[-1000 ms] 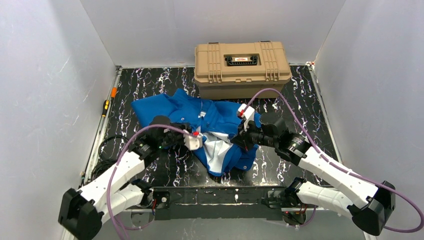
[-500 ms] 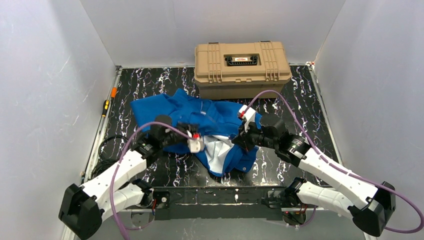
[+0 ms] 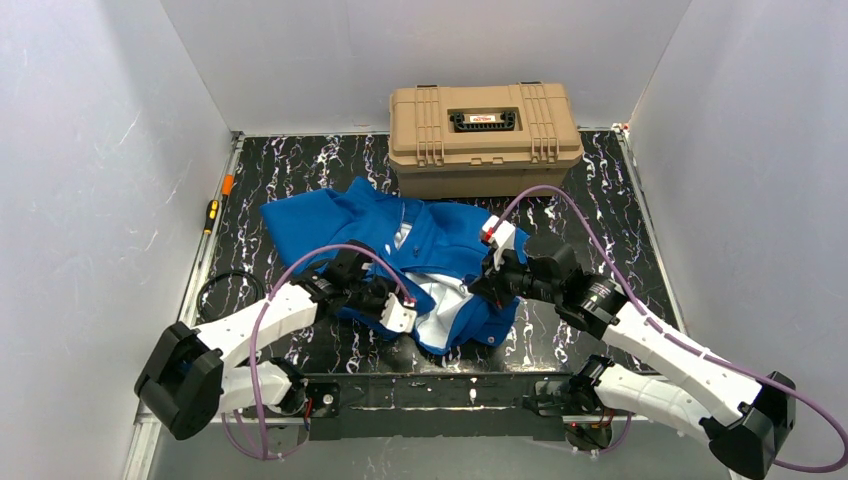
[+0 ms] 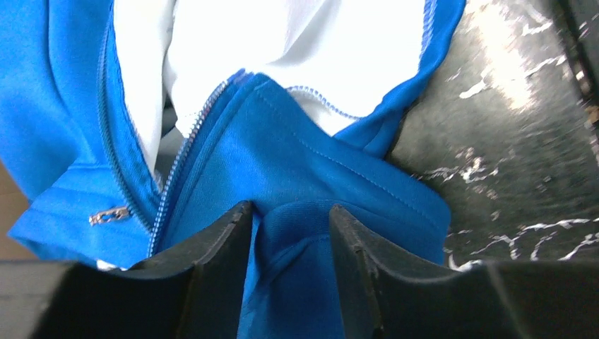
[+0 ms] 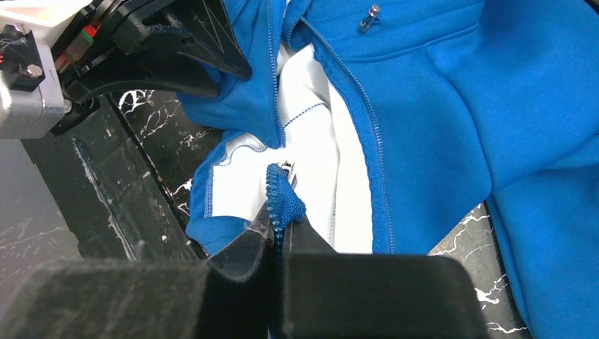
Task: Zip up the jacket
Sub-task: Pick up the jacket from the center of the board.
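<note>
The blue jacket (image 3: 440,235) lies crumpled mid-table, its front open and its white lining (image 3: 440,300) showing. My left gripper (image 3: 410,318) sits at the near hem left of the opening. In the left wrist view its fingers (image 4: 289,212) pinch a fold of blue hem fabric (image 4: 297,233), with the zipper teeth (image 4: 176,166) just to the left. My right gripper (image 3: 478,283) is at the right side of the opening. In the right wrist view it (image 5: 279,233) is shut on the blue zipper tape end (image 5: 285,198), by a small metal slider (image 5: 288,168). The left gripper (image 5: 226,70) also shows there.
A tan hard case (image 3: 485,125) stands at the back of the black marbled table (image 3: 300,170). A screwdriver (image 3: 211,212) and a black cable (image 3: 215,290) lie along the left edge. White walls close in the left, right and back sides.
My left gripper has swung down and to the right, from the jacket's left middle to its near hem. My right gripper has shifted only slightly, still holding the zipper edge.
</note>
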Robot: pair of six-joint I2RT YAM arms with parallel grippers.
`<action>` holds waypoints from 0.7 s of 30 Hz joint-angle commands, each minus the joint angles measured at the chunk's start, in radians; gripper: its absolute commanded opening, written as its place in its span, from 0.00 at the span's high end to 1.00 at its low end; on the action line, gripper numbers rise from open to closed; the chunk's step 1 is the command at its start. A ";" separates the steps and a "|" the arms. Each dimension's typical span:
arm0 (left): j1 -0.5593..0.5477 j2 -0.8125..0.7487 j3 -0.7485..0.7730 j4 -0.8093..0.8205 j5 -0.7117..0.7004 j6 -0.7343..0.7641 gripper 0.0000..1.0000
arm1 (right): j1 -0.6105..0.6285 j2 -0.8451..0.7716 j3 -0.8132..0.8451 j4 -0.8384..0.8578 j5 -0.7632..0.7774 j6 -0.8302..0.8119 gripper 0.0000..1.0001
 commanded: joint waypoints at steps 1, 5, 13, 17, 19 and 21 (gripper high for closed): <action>-0.059 0.009 0.055 -0.069 0.027 -0.172 0.55 | -0.006 -0.024 -0.006 -0.005 -0.023 -0.002 0.99; -0.110 0.036 0.091 -0.009 -0.073 -0.417 0.58 | -0.006 -0.030 -0.020 0.004 -0.035 -0.001 0.99; -0.202 0.064 0.095 0.137 -0.343 -0.737 0.57 | -0.006 -0.019 -0.033 0.022 -0.059 -0.008 0.99; -0.227 0.096 0.104 0.144 -0.438 -0.827 0.57 | -0.006 -0.016 -0.033 0.022 -0.064 -0.016 0.99; -0.228 0.103 0.110 0.152 -0.461 -0.881 0.57 | -0.006 -0.017 -0.033 0.022 -0.065 -0.017 0.99; -0.229 0.105 0.117 0.149 -0.462 -0.954 0.54 | -0.006 -0.018 -0.035 0.023 -0.068 -0.017 0.99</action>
